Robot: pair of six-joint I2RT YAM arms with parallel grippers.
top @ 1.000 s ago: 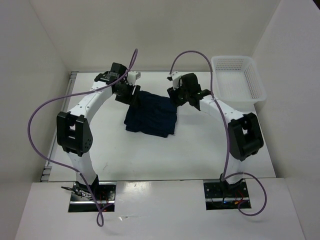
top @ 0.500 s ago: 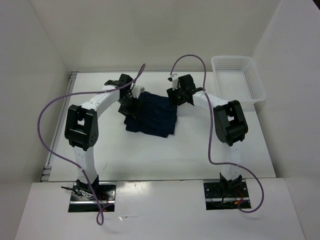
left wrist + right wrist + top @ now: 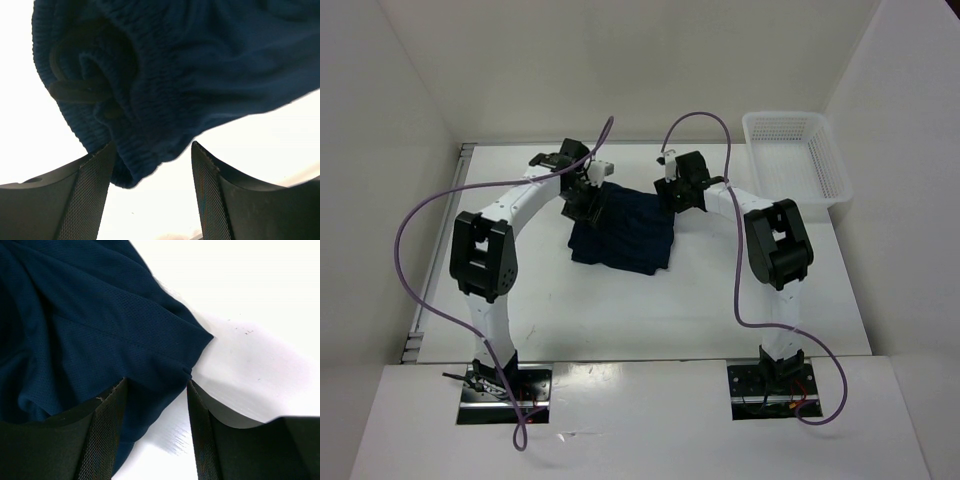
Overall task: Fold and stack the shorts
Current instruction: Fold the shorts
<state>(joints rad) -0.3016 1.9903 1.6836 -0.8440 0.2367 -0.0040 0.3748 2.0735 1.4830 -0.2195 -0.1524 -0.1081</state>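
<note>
"Navy shorts (image 3: 623,230): where on the counter (image 3: 620,310) do they sit?"
"Seen from above, a little toward twelve o'clock of the middle. They lie flat on the white surface as a rough, creased square. Both arms bend inward and reach its far edge."
"Which hand is where?"
"The left hand (image 3: 586,203) is at the cloth's ten o'clock corner. The right hand (image 3: 675,198) is at its two o'clock corner."
"Is the left one gripping?"
"No. In its wrist view the fingers (image 3: 87,200) stand fairly wide, and the gathered waistband (image 3: 150,95) bulges down between them. The cloth brushes the finger at nine o'clock. Bare white shows between the cloth and the finger at three o'clock. A dark drawstring (image 3: 75,92) loops out of the band toward ten o'clock."
"And the right?"
"Also parted, at a middling width. Its fingers (image 3: 107,440) straddle a hemmed corner of thin mesh cloth lying on the counter. That corner points toward three o'clock in the wrist view. White surface shows between the pads below the hem, so I see no pinch there."
"Anything else on the counter?"
"A white mesh basket (image 3: 785,117) in the two o'clock corner, hard against the right wall and well apart from the shorts."
</note>
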